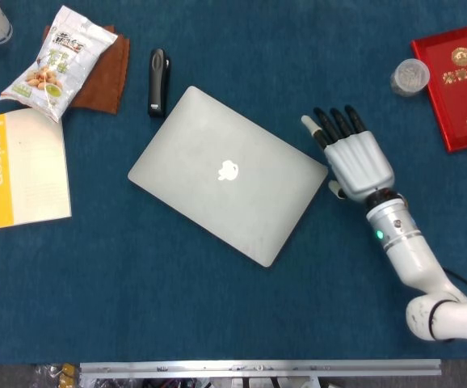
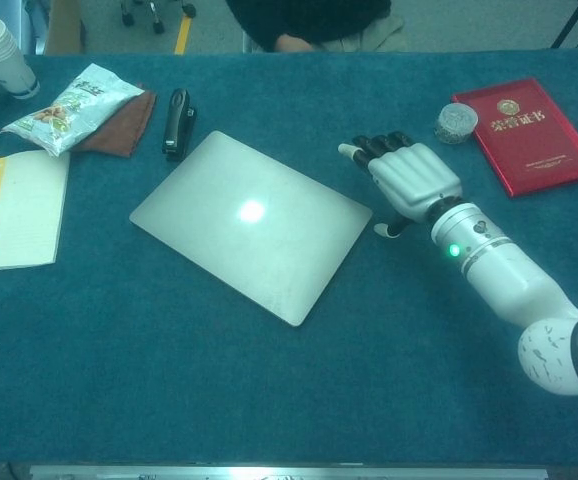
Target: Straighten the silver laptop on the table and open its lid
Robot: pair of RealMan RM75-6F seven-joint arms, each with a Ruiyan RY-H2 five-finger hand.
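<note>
One closed silver laptop (image 1: 229, 174) lies skewed on the blue counter (image 1: 177, 307), one right hand (image 1: 361, 162) just beside its right corner

The laptop sits mid-counter, lid shut, its edges diagonal to the counter's front edge. The right arm reaches in from the lower right; its hand lies palm down, fingers (image 1: 334, 123) extended side by side toward the far edge and holding nothing, thumb tip next to the laptop's corner, contact unclear. Also on the counter: one Lexicon book (image 1: 23, 168), one red booklet (image 1: 460, 81), one snack bag (image 1: 57, 61) on one brown cloth (image 1: 108, 73), one black stapler (image 1: 158, 81), one small round jar (image 1: 410, 77)
</note>
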